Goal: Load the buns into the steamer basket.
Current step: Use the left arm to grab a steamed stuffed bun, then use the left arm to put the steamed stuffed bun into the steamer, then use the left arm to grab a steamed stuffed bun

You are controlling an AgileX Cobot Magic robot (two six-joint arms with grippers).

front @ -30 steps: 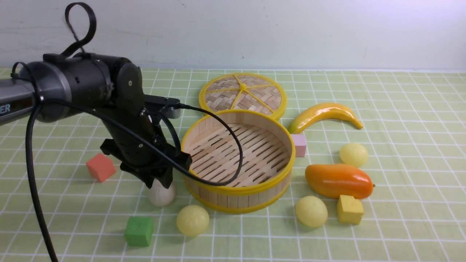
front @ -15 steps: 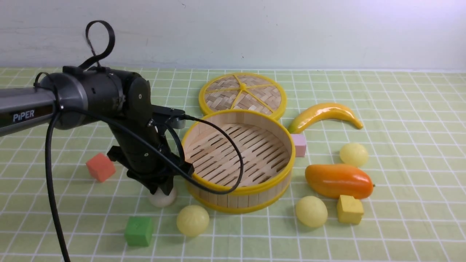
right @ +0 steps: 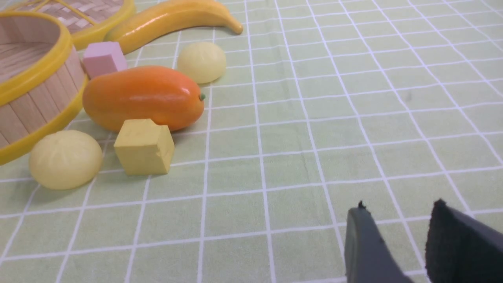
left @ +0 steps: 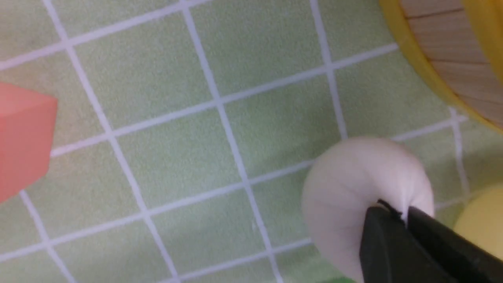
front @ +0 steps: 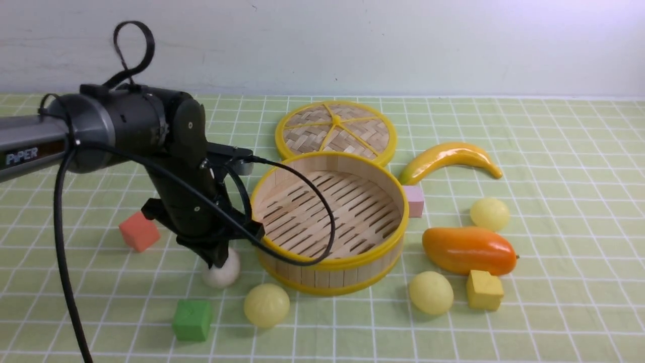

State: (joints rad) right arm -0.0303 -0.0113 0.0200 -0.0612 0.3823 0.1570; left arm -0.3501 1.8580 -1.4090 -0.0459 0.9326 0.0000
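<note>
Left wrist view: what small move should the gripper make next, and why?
Probably a short straight lift. The left gripper looks shut on the top of the off-white bun, which sits right beside the steamer basket. The basket's wall stands higher than the bun, so the bun likely has to rise before it moves across.

The left arm point(front: 30, 146) bears the white word "PiPER".
</note>
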